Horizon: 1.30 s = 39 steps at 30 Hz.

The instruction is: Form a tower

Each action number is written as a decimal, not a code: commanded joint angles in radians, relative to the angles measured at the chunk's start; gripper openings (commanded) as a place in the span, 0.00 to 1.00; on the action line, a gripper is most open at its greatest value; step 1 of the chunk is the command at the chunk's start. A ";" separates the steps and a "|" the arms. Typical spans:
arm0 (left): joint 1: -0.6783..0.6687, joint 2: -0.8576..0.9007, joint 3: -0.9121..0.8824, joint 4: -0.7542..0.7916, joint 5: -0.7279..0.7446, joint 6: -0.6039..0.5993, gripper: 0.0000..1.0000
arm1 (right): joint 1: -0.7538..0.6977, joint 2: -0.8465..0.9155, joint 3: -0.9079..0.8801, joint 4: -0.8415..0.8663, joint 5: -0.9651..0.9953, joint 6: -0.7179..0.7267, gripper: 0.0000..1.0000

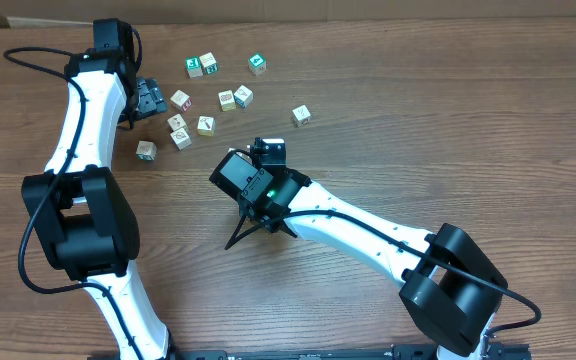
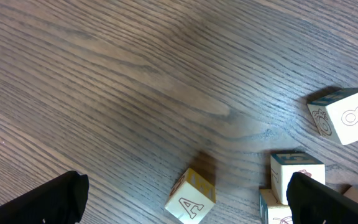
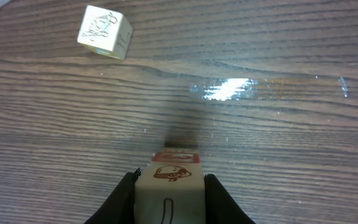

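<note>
- The left gripper (image 2: pixel 186 182) hangs low over the table (image 2: pixel 104 81), jaws spread wide and holding nothing.
- The A cube (image 2: pixel 190 200) lies between its fingers, turned at an angle to them and touching neither. The 8 cube (image 2: pixel 350 115) lies farther ahead, off toward the finger on the right of that view.
- In the overhead view the other loose cubes (image 1: pixel 226 99) lie scattered on the far side of the left gripper, between the two arms.
- The right gripper (image 3: pixel 169 180) is clenched on the top cube (image 3: pixel 168 202), with a finger against each side face.
- The tower (image 3: pixel 174 155) is directly under that grip. A red-edged cube shows just past the held one and in line with it. How many cubes stand below is hidden, and the arm covers the column from overhead.
- A lone cube (image 3: pixel 104 32) lies well ahead of the right gripper, off to the left of its view.
- The step in hand looks like setting the top cube onto the tower. I cannot tell whether it already rests there or hovers just above.
- The next move probably calls for seating the cube square on the one beneath. The jaws should then part gently and evenly, and the gripper should lift straight away so neither finger drags the column sideways.
- After that, the A cube is the handiest next pick for the left gripper.
</note>
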<state>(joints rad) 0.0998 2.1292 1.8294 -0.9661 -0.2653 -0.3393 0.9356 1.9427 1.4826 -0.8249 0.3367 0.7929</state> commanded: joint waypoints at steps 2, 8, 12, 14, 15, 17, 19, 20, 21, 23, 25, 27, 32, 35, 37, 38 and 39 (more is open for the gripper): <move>-0.003 0.010 0.005 -0.002 0.004 0.011 1.00 | -0.002 -0.001 -0.006 -0.003 -0.001 0.012 0.05; -0.003 0.010 0.005 -0.002 0.004 0.011 1.00 | -0.002 -0.001 -0.006 0.002 -0.001 0.023 0.05; -0.003 0.010 0.005 -0.002 0.004 0.011 1.00 | -0.002 -0.001 -0.006 0.004 -0.002 0.023 0.08; -0.003 0.010 0.005 -0.002 0.004 0.011 1.00 | -0.002 -0.001 -0.006 0.006 -0.008 0.022 0.08; -0.003 0.010 0.005 -0.002 0.004 0.011 1.00 | -0.002 -0.001 -0.006 0.007 -0.009 0.023 0.08; -0.003 0.010 0.005 -0.002 0.004 0.011 0.99 | -0.002 -0.001 -0.006 0.009 -0.009 0.023 0.08; -0.003 0.010 0.005 -0.002 0.004 0.011 1.00 | -0.002 -0.001 -0.006 0.008 -0.010 0.022 0.08; -0.003 0.010 0.005 -0.002 0.004 0.011 1.00 | -0.002 -0.001 -0.006 0.008 -0.014 0.022 0.09; -0.003 0.010 0.005 -0.002 0.004 0.011 0.99 | -0.002 -0.001 -0.006 0.008 -0.017 0.022 0.08; -0.003 0.010 0.005 -0.002 0.004 0.011 1.00 | -0.002 -0.001 -0.006 0.008 -0.020 0.022 0.09; -0.003 0.010 0.005 -0.002 0.004 0.011 0.99 | -0.002 -0.001 -0.006 0.008 -0.021 0.022 0.09; -0.003 0.010 0.005 -0.002 0.004 0.011 1.00 | -0.002 -0.001 -0.006 0.008 -0.022 0.021 0.11; -0.003 0.010 0.005 -0.002 0.004 0.011 1.00 | -0.002 -0.001 -0.006 0.008 -0.024 0.018 0.14; -0.003 0.010 0.005 -0.002 0.004 0.011 0.99 | -0.002 -0.001 -0.006 0.008 -0.023 0.018 0.17; -0.003 0.010 0.005 -0.002 0.004 0.011 0.99 | -0.002 -0.001 -0.006 0.008 -0.023 0.018 0.18; -0.003 0.010 0.005 -0.002 0.004 0.011 1.00 | -0.002 -0.001 -0.006 0.008 -0.023 0.018 0.18; -0.003 0.010 0.005 -0.002 0.004 0.011 0.99 | -0.002 -0.001 -0.006 0.008 -0.023 0.018 0.18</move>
<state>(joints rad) 0.0998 2.1292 1.8294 -0.9661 -0.2653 -0.3397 0.9360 1.9427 1.4826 -0.8230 0.3134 0.8082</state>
